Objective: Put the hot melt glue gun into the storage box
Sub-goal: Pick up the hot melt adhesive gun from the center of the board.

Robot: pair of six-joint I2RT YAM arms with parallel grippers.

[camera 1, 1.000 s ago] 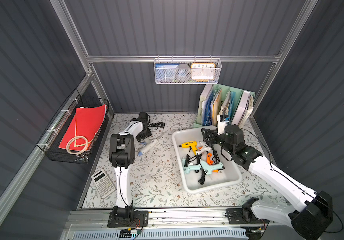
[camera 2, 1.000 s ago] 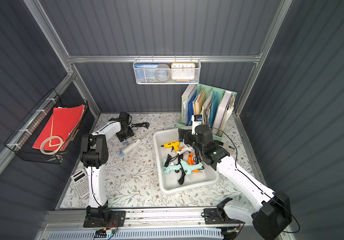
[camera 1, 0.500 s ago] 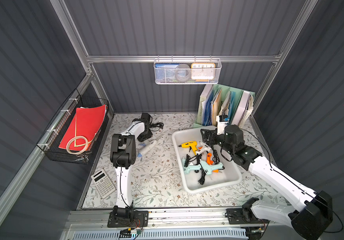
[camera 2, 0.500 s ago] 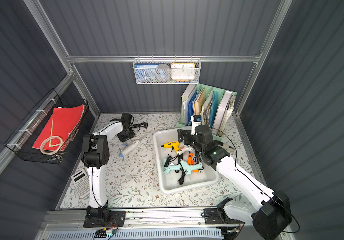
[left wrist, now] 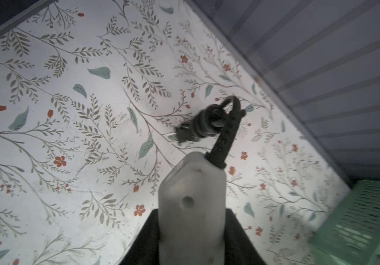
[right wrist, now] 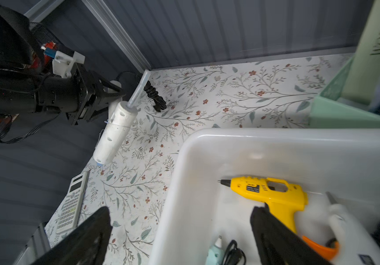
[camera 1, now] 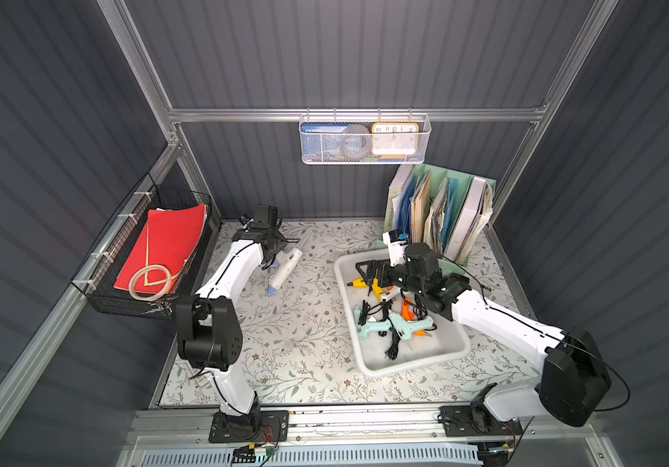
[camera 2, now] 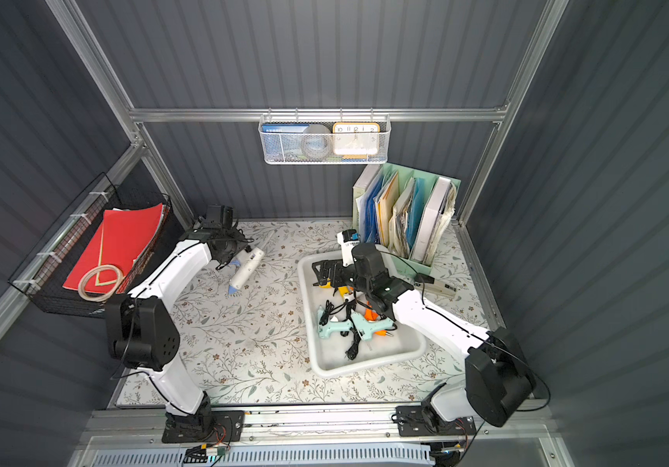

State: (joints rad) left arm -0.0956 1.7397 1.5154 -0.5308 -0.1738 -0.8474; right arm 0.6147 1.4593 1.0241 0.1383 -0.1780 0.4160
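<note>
On the desk, little differs from a second earlier at 3 o'clock. The box sits as it did, with several other guns inside and bare floor at its near end. The right pincer hangs wide open and empty over the box's 10 o'clock corner, one finger outside the wall and one above a yellow gun.

The change is at 10 o'clock, well apart from the box. A second earlier the gun lies flat and loose there, with the left pincer beside it near the back wall. Now that pincer is clamped on the handle, and the gun sits higher in both top views, tipped nose-down. I read this as the grasp done and the lift just starting. What remains is the pass to the open right pincer, then the carry across to 3 o'clock and the release.

The gun is white and stubby, with round holes along its side. A clear glue stick pokes out of its back. The blue nozzle points at the desk, and I cannot tell whether it is clear of it. The black cord, wound in a bundle, trails from the handle's end. It is blurred in the left wrist view, so it is likely swinging.
</note>
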